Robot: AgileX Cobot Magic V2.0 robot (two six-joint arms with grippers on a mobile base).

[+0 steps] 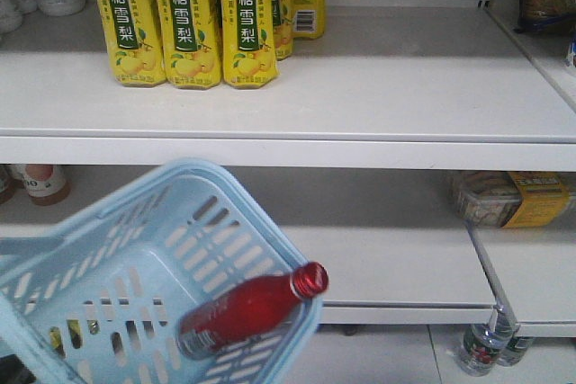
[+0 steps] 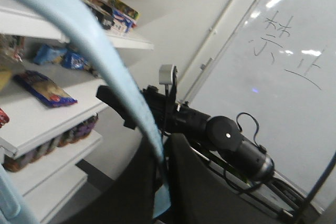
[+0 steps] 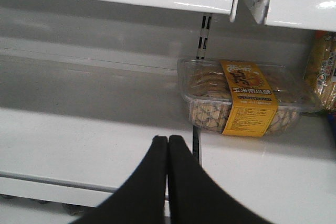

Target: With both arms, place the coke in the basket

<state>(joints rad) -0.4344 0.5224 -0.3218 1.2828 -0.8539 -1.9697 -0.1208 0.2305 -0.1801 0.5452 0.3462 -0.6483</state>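
Right gripper is closed, fingers pressed together on nothing, pointing at a shelf beside a cookie box. Left gripper is closed on the basket handle, which crosses its view. Coke lies tilted inside the basket.

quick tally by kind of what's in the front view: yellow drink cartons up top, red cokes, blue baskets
yellow drink cartons: 5
coke: 1, lying inside the basket
basket: 1
total: 7
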